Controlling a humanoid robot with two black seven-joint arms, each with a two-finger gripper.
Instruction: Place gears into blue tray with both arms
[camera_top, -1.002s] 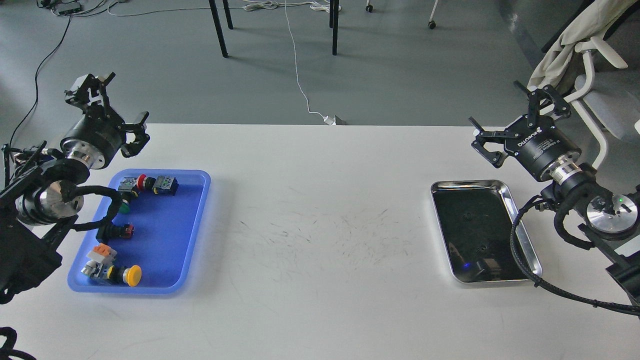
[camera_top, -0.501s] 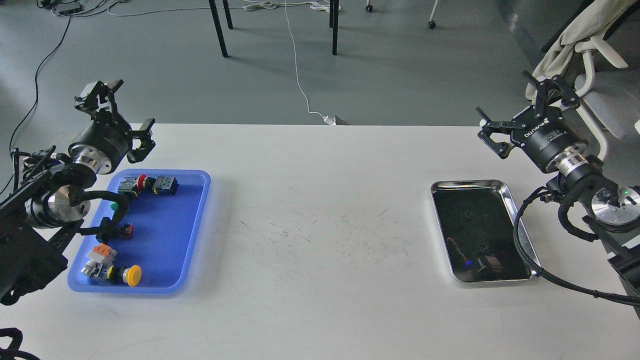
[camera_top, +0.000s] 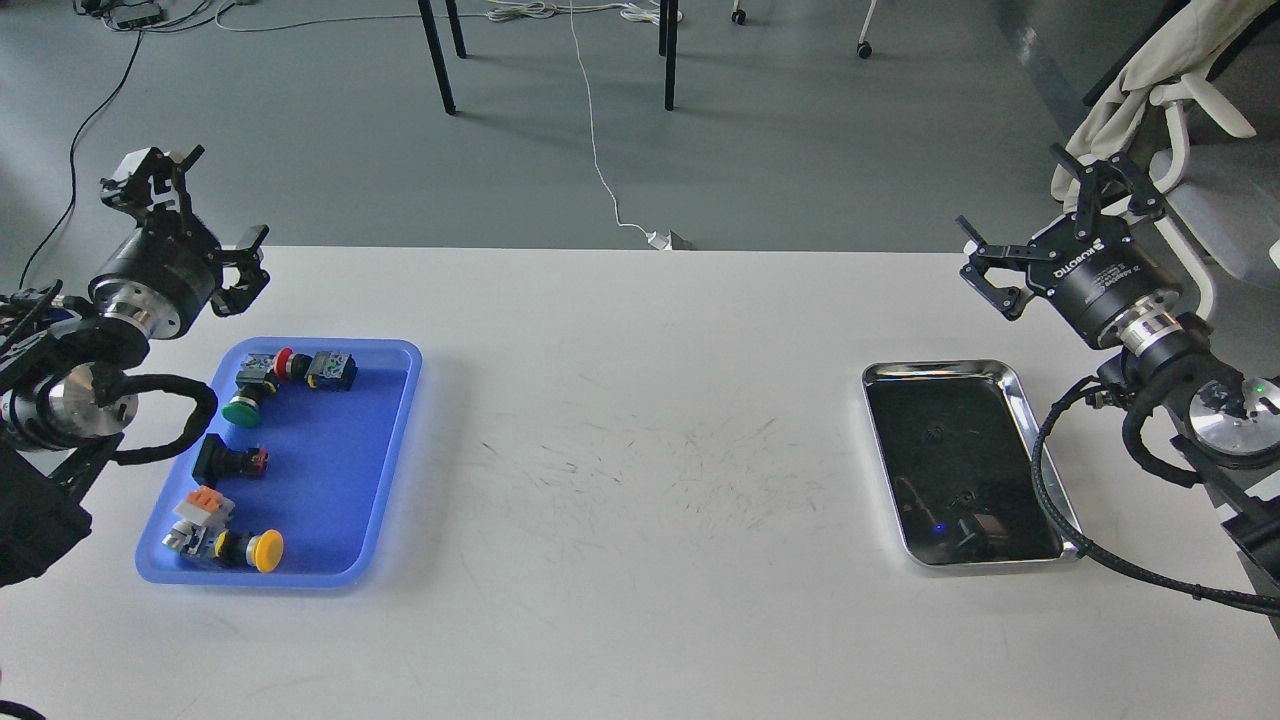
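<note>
The blue tray (camera_top: 330, 500) lies on the left of the white table and holds several coloured push-button switches. Two tiny dark gears (camera_top: 936, 433) (camera_top: 966, 497) lie on the bottom of the shiny steel tray (camera_top: 1045, 470) on the right. My left gripper (camera_top: 226, 192) hangs open in the air above the table's far left edge, behind the blue tray's far corner, with nothing between its fingers. My right gripper (camera_top: 1008, 186) is also open and empty, raised behind the steel tray's far right corner.
A green-capped switch (camera_top: 242, 408), a red-capped one (camera_top: 285, 362) and a yellow-capped one (camera_top: 266, 551) sit in the blue tray. A black cable (camera_top: 1120, 575) from my right arm runs past the steel tray's near right corner. A chair (camera_top: 1190, 120) stands behind the right arm.
My left arm has drawn back to the left, off the blue tray, uncovering the green switch. My right gripper has risen and shifted slightly right. Neither tray has moved.
</note>
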